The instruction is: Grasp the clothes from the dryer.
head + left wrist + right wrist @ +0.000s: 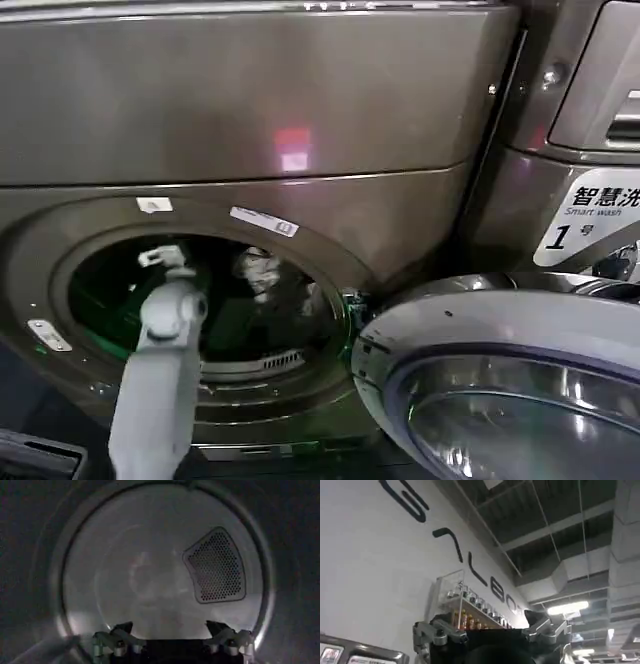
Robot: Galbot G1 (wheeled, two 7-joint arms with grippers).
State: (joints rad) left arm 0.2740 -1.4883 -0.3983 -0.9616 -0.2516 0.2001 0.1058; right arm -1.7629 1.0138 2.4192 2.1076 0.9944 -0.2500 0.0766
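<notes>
Clothes [262, 272]: a pale, crumpled bundle lying inside the dryer [250, 120], toward the back of the drum, behind the round port; colours and count are hard to make out in the dark. Left hand [170, 630]: reaching in through that port on its grey arm, fingers spread wide and holding nothing, facing the drum's rear wall and its perforated vent [216, 566]. Right hand [487, 632]: waiting away from the dryer, tilted toward the ceiling, fingers spread, empty. Open door [500, 380]: hanging just beside the port. Risks, as judged: the hand may be aiming past the bundle and closing on air, or the arm may be grazing the port rim, since the wrist view is offering only bare drum.
</notes>
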